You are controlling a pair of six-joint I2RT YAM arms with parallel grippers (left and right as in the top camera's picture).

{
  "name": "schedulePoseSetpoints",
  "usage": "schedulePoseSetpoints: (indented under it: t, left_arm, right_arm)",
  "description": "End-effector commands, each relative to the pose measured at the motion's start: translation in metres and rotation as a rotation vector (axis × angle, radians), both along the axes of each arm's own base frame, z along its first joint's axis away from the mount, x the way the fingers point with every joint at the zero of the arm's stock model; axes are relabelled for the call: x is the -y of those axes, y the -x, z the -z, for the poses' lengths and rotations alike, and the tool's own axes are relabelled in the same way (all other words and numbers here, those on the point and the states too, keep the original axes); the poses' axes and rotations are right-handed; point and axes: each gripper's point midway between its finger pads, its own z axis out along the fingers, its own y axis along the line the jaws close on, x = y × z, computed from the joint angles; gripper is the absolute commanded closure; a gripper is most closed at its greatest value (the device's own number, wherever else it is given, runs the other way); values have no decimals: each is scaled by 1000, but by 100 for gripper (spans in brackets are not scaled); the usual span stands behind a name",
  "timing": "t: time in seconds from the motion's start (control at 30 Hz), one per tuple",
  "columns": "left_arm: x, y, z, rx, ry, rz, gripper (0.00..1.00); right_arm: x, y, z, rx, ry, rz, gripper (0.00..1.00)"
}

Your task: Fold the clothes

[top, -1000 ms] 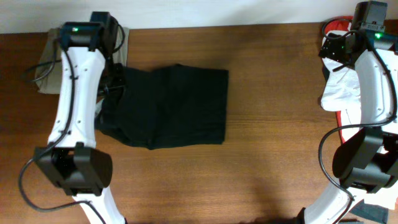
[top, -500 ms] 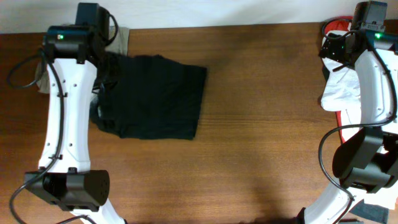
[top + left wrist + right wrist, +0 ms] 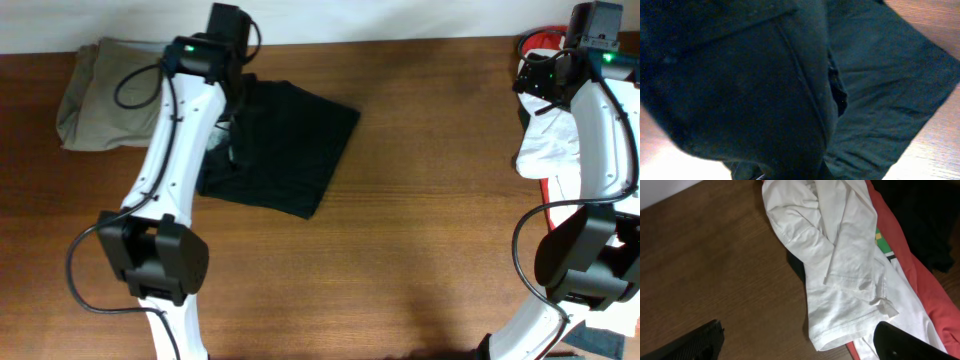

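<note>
Black garment: folded black trousers (image 3: 290, 140) lie flat on the table (image 3: 430, 250), left of its middle and turned at a slant, with one corner pointing toward the far right. In the left wrist view the same dark cloth (image 3: 875, 75) fills nearly the whole picture, and a bunched fold with a seam hangs close to the lens.
Left tool: it (image 3: 232, 118) sits over the left part of the black trousers, under the arm's far end. Cloth hides its fingers, so I cannot tell whether it is spread or pinching the fabric.
Khaki garment: a beige piece (image 3: 105, 90) lies in a soft heap at the far left corner of the table, just beside the left arm and apart from the black trousers.
White garment: a crumpled white piece (image 3: 840, 255) lies at the right edge of the table, partly on top of the red one.
Red garment: red cloth (image 3: 905, 265) shows beneath and beside the white piece, with a small green and white print where the two meet.
Right tool: it (image 3: 802, 342) hangs above the white piece with its fingers spread wide, holding nothing.
</note>
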Motion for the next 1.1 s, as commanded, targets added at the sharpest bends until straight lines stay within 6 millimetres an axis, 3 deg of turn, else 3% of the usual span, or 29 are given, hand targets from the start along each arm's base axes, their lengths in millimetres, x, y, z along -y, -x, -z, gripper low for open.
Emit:
schedulePoseSetpoints:
  t: [0.0, 0.27, 0.5, 0.67, 0.7, 0.93, 0.97, 1.0, 1.03, 1.07]
  left_arm:
    - [26, -7, -1, 29, 39, 33, 99]
    - [82, 9, -3, 20, 85, 168, 99]
    - [131, 27, 8, -7, 112, 266, 98]
    - [169, 37, 47, -88, 141, 338, 94]
    - [180, 39, 55, -105, 165, 358, 99]
    - [232, 58, 104, -171, 179, 456, 99]
    - [236, 62, 110, -181, 174, 466, 94]
    - [240, 65, 111, -185, 170, 478, 79]
    - [243, 68, 112, -187, 168, 486, 50]
    - [244, 69, 112, -186, 166, 490, 5]
  right_arm:
    - [1, -1, -10, 16, 20, 2, 1]
    - [1, -1, -10, 16, 20, 2, 1]
    - [1, -1, -10, 16, 20, 2, 1]
    - [1, -1, -10, 16, 20, 2, 1]
    - [1, -1, -10, 16, 20, 2, 1]
    - [1, -1, -10, 16, 20, 2, 1]
    - [1, -1, -10, 16, 20, 2, 2]
    - [1, -1, -10, 16, 20, 2, 1]
    - [1, -1, -10, 16, 20, 2, 1]
    - [1, -1, -10, 16, 20, 2, 1]
